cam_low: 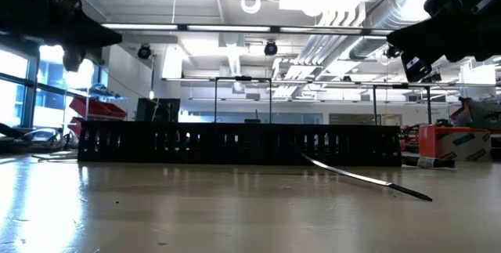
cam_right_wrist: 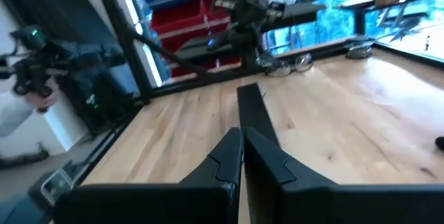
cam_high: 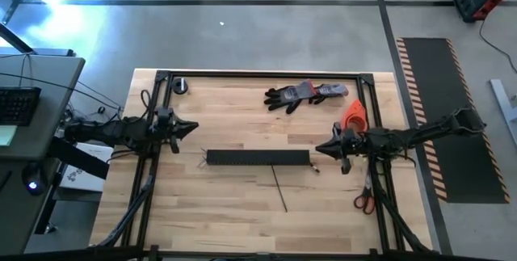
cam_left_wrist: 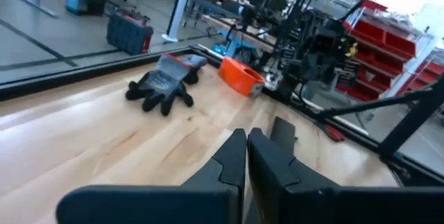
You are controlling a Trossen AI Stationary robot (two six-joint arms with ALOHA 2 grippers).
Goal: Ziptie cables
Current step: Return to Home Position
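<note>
The long black slotted bar [cam_high: 258, 157] lies across the table's middle and shows side-on in the low view [cam_low: 235, 143]. Of the cables, only thin wire ends show, at the bar's left end [cam_high: 202, 162] and right end [cam_high: 316, 168]. A thin black strip [cam_high: 279, 188] lies on the table just near of the bar. My left gripper [cam_high: 194, 127] hovers shut, left of and slightly beyond the bar's left end; its own view [cam_left_wrist: 246, 137] shows the fingers together. My right gripper [cam_high: 317, 149] hovers shut above the bar's right end, with its fingers together [cam_right_wrist: 241, 135].
Black-and-grey gloves [cam_high: 303, 94] lie near the far edge, with an orange object [cam_high: 354, 115] to their right. A tape roll [cam_high: 179, 86] sits at the far left corner. Red-handled scissors [cam_high: 363, 200] lie at the right, on the near side of the right arm. A black frame [cam_high: 266, 73] borders the table.
</note>
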